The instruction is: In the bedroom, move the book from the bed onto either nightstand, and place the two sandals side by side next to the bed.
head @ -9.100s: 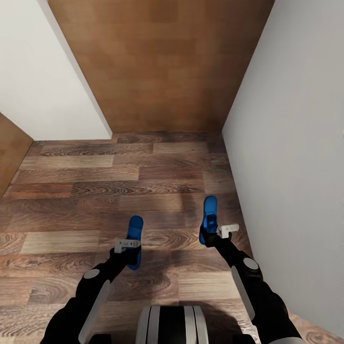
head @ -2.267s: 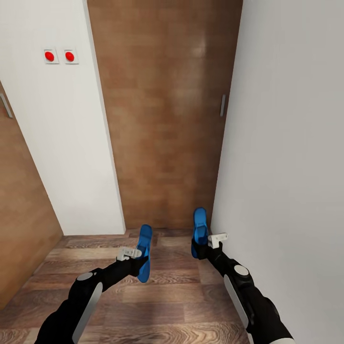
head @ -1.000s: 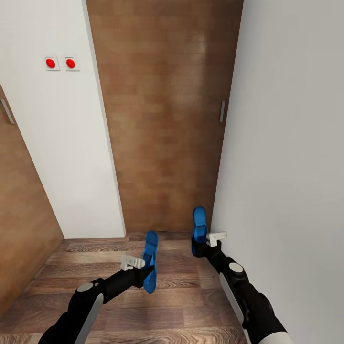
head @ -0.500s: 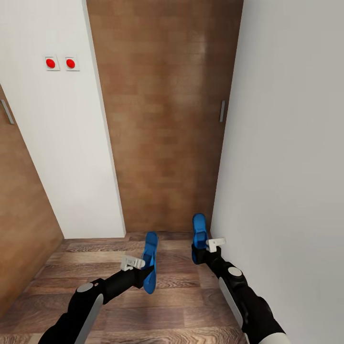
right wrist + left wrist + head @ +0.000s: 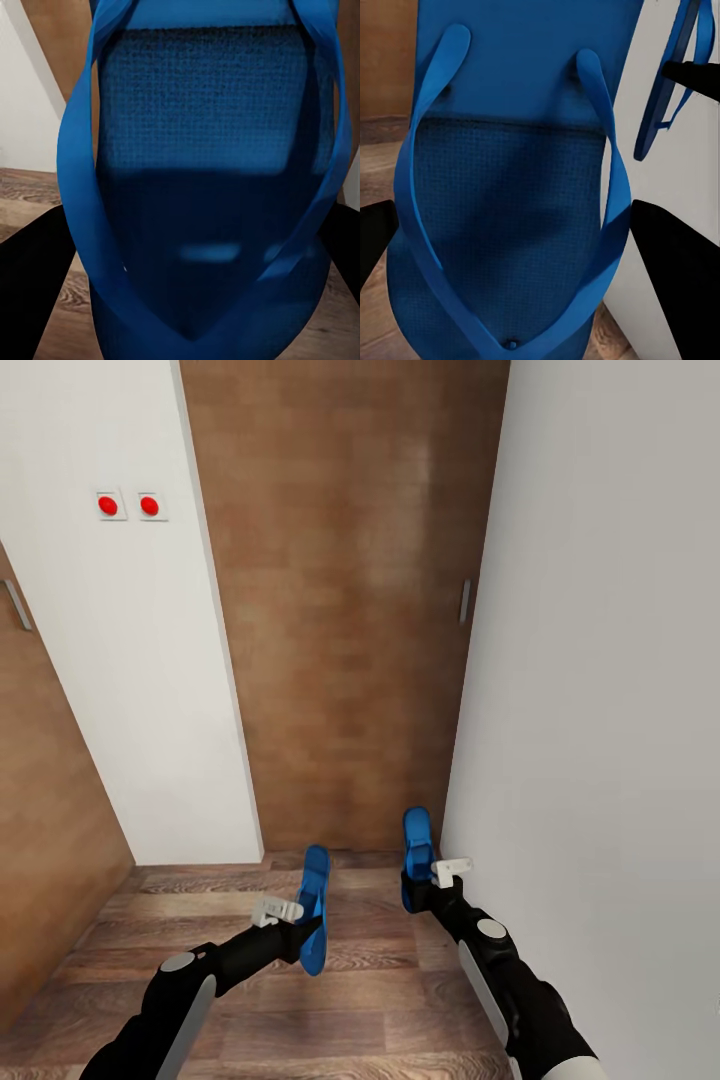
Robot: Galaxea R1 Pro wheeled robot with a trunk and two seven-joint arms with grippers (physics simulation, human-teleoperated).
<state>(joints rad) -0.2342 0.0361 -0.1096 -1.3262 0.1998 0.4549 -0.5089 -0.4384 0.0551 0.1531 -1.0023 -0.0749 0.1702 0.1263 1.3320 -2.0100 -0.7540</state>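
Observation:
Each of my grippers carries one blue sandal, held above the wood-plank floor. My left gripper (image 5: 300, 935) is shut on one sandal (image 5: 314, 908), which stands on edge; the left wrist view shows its sole and straps (image 5: 510, 217) up close between the dark fingers. My right gripper (image 5: 420, 888) is shut on the other sandal (image 5: 417, 845), close to the white wall at the right; its sole (image 5: 202, 180) spans the right wrist view. This second sandal (image 5: 679, 71) also hangs at the far side in the left wrist view. The book, bed and nightstand are out of view.
A closed brown wooden door (image 5: 345, 610) with a small metal handle (image 5: 464, 601) stands straight ahead. White walls (image 5: 600, 660) close in on both sides. Two red switches (image 5: 128, 506) sit on the left wall. Another wooden door (image 5: 40, 780) is at far left.
Over nine seconds the view has risen from the floor to the door. In the last second both arms held still.

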